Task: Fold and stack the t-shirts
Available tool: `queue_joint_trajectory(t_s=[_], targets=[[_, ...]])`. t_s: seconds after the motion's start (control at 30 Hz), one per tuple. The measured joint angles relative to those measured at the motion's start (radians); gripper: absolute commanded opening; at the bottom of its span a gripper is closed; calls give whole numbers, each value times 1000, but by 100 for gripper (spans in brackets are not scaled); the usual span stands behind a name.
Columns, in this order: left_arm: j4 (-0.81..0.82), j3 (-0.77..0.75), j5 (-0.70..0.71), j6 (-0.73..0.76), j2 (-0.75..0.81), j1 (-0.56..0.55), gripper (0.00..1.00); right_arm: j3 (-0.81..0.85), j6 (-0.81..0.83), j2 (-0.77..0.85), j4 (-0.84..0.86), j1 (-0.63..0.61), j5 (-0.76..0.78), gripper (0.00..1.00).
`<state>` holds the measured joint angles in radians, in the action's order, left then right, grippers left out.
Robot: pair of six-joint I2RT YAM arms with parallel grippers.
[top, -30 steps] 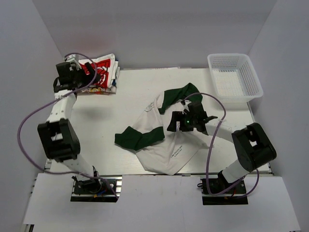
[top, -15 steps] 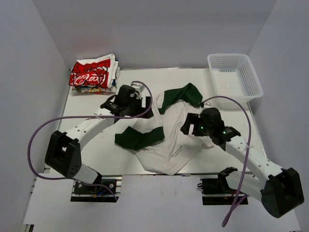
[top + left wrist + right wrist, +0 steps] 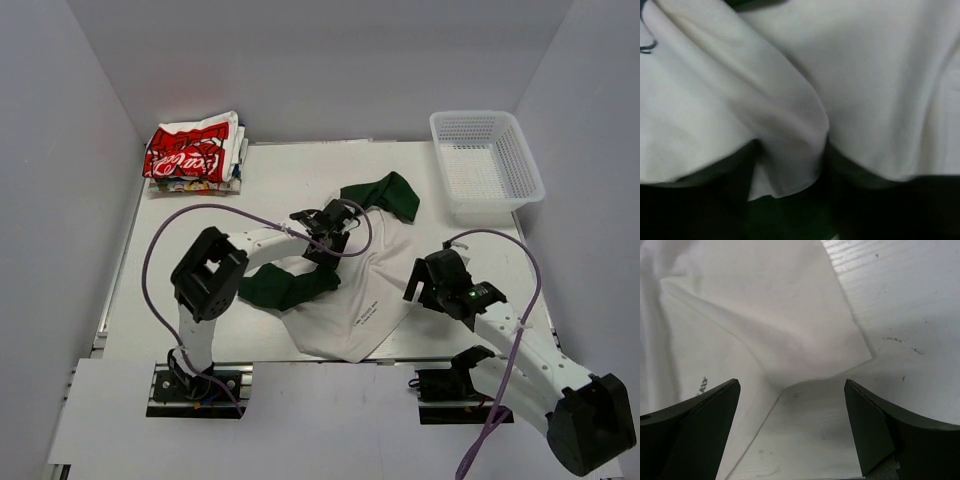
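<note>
A white t-shirt [image 3: 360, 290] with dark green sleeves lies crumpled mid-table, one sleeve [image 3: 290, 285] at its left and the other [image 3: 385, 193] at the back. My left gripper [image 3: 330, 228] presses down on the shirt's upper part; in the left wrist view a fold of white cloth [image 3: 790, 150] lies between its dark fingers [image 3: 735, 180]. My right gripper [image 3: 418, 283] hovers open at the shirt's right edge, over bare table and a cloth corner [image 3: 805, 340]. Folded t-shirts [image 3: 193, 152], red print on top, are stacked at the back left.
A white mesh basket [image 3: 485, 165] stands at the table's back right corner. The white table [image 3: 200, 230] is bounded by grey walls on three sides. Purple cables loop from both arms.
My left arm swung from the folded stack to the middle of the crumpled shirt and its jaws began to close on cloth. My right arm drew back off the shirt toward the near right.
</note>
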<state>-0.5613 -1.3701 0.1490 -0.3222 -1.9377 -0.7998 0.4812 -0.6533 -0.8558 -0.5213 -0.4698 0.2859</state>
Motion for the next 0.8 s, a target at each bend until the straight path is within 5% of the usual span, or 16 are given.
queue_joint_trajectory(t_s=[0.07,0.13,0.2,0.27,0.5,0.8], targets=[[-19,-21,40,2,-40,-1,8,-5,-6,-34,3,6,18,90],[-35,-25,64,0,-53,-1,0,-9,-9,-80,26,14,28,90],[-45,-34,95,5,-45,-1,0,-11,-5,-137,59,23,30,61],[-48,-35,120,7,-24,0,0,-10,5,-190,92,30,36,0],[-36,-35,251,27,243,19,0,141,44,-243,126,57,171,0],[106,61,406,32,816,21,0,570,222,-34,143,64,296,0]])
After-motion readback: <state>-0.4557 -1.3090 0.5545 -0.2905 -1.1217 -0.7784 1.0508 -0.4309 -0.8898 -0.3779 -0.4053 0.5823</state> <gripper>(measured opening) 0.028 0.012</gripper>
